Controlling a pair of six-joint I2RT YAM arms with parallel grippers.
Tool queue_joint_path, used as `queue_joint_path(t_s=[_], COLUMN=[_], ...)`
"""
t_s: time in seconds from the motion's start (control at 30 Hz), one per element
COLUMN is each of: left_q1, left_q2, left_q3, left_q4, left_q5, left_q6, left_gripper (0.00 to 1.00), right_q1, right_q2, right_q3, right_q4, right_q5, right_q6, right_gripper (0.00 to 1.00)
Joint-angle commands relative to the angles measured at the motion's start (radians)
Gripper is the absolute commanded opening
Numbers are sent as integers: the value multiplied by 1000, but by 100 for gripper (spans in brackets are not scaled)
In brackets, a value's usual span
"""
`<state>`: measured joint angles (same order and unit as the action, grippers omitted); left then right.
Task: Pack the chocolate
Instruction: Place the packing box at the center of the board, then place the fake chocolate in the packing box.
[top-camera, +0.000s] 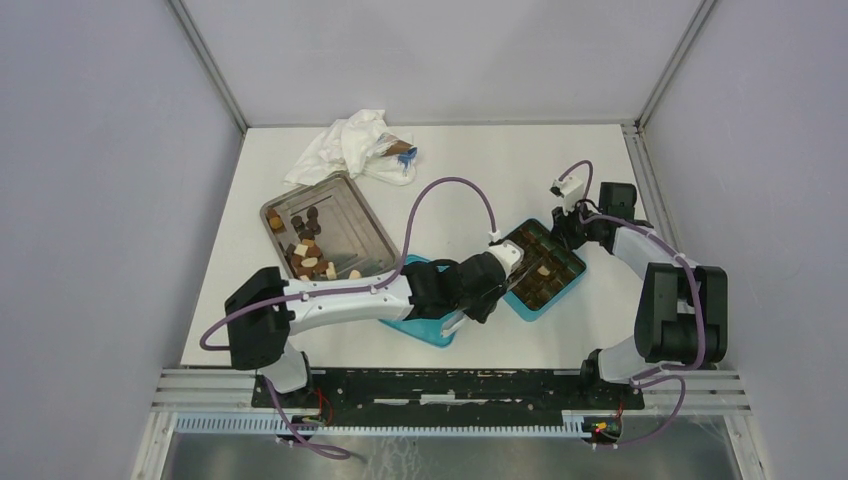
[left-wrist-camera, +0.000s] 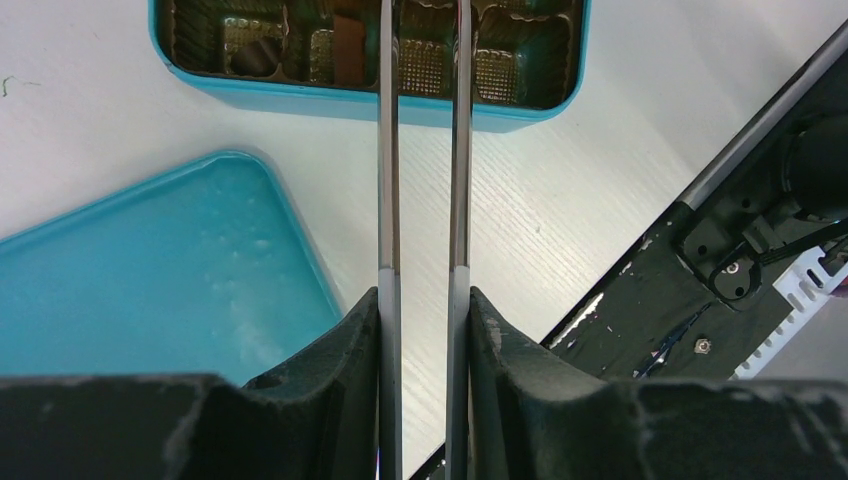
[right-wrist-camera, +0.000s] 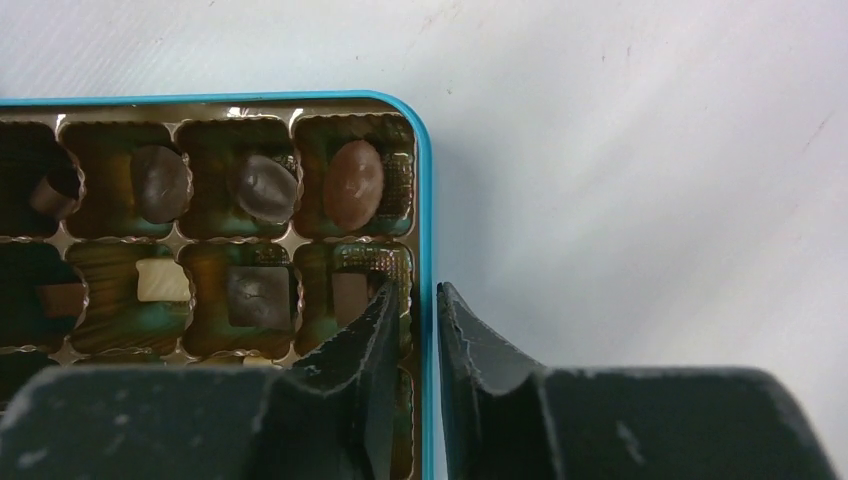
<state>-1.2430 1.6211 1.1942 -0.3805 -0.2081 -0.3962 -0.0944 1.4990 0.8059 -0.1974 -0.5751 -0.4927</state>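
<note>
White counter (top-camera: 500, 170), pale grey walls (top-camera: 100, 150); right claw (right-wrist-camera: 415, 292) slightly apart astride teal box (right-wrist-camera: 425, 180) rim; left claw (top-camera: 518, 278) state unclear.

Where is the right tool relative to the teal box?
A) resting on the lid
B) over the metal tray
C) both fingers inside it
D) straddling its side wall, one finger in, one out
D: the right wrist view shows the right tool with one finger inside the teal box and one outside, the wall between them.

Left gripper (left-wrist-camera: 424, 15) narrowly gapped; right gripper (right-wrist-camera: 415, 290) slightly parted.
</note>
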Motion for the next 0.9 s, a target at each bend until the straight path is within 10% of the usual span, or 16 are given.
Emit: queue_joint_path(t_s=[0.0,0.27,0.87], left_q1=[-7,-17,-22], left_q2=[22,57,115], left_q3=[81,129,193], left_q4=[-22,-81,-137], left_q5=[-5,-3,-11], left_q6=[-3,-8,-16], left_gripper=[4,6,28], right_q1=[-3,-17,-45], right_q2=[-1,-17,-42], right_q3=[53,52,45], right_q4=[6,6,3], right_q5=[-16,-17,-43], right_q6=[17,22,20], right_gripper=[29,52,63])
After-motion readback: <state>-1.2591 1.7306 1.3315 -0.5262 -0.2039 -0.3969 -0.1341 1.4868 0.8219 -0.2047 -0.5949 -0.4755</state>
